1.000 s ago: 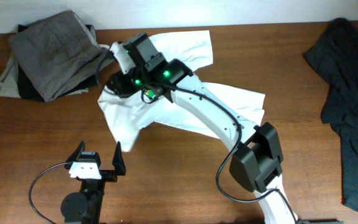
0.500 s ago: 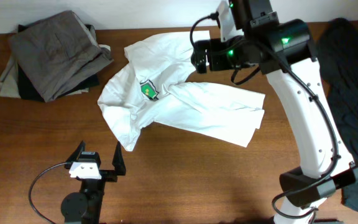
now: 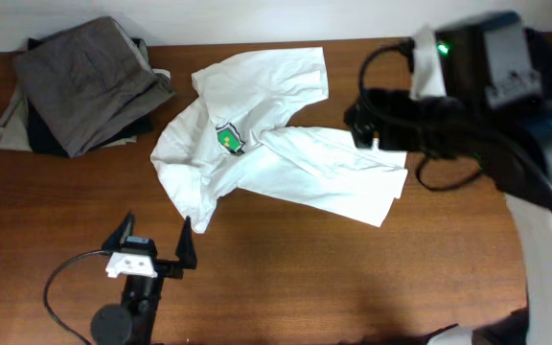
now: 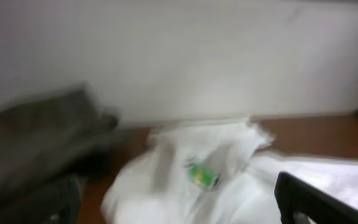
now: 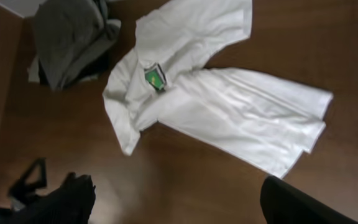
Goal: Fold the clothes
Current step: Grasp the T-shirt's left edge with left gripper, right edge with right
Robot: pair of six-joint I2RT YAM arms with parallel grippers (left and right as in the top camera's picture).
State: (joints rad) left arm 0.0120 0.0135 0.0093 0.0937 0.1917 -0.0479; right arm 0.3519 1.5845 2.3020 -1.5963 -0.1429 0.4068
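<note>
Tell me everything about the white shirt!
The white shirt looks like soft, thin cloth with a small green badge on it. It lies crumpled and partly folded over itself, one part stretched out to the right, on the brown table, beside the grey clothes pile. Nothing is holding it.

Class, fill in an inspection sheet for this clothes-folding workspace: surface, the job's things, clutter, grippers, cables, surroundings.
Surface: brown wooden table.
Job's things: white shirt lies crumpled and unfolded at the centre, green badge facing up; stack of grey and dark clothes at the far left corner.
Clutter: nothing seen.
Grippers: left gripper low near the front edge, jaws open, empty; right gripper high above the shirt, jaws open, empty.
Cables: black cable loops beside the left arm; second cable hangs by the right arm.
Surroundings: pale wall behind the table.
</note>
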